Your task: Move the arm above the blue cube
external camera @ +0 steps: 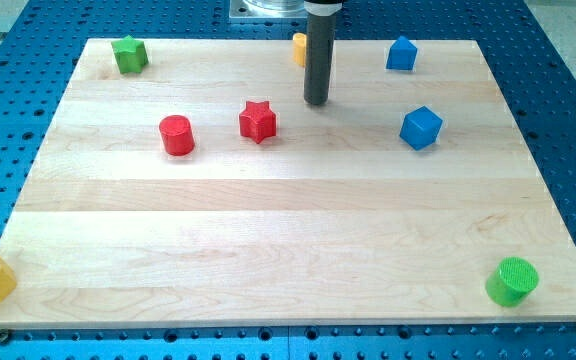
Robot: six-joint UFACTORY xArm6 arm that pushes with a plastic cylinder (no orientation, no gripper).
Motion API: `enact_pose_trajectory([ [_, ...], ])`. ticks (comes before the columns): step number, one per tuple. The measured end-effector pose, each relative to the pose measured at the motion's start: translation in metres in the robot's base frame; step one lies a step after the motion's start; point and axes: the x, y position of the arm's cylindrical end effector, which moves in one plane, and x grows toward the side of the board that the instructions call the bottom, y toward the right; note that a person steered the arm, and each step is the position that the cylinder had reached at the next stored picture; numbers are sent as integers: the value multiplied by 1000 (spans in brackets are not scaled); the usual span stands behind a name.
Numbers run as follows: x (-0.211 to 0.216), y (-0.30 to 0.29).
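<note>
Tip (316, 102) of my rod is sitting well toward the view's left of the blue cube (421, 128), not touching it; no pincer is showing, so its state cannot be told.

We note that the surface (288, 240) is pale wood with a visible lengthwise grain and a smooth, satin finish. Around the surface lies a blue perforated base (568, 90), apparently metal, with a slight sheen. The blue cube (421, 127), near the surface's right edge, looks like smooth matt plastic. The rod (316, 60) over the surface's top edge appears dark and matt.
</note>
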Motion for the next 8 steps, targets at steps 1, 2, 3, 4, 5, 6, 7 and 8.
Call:
enact_pose_trajectory([
  [1,0,4],
  [2,0,6],
  [3,14,13],
  [4,36,13],
  [5,41,13],
  [6,41,13],
  [7,41,13],
  [8,41,13],
])
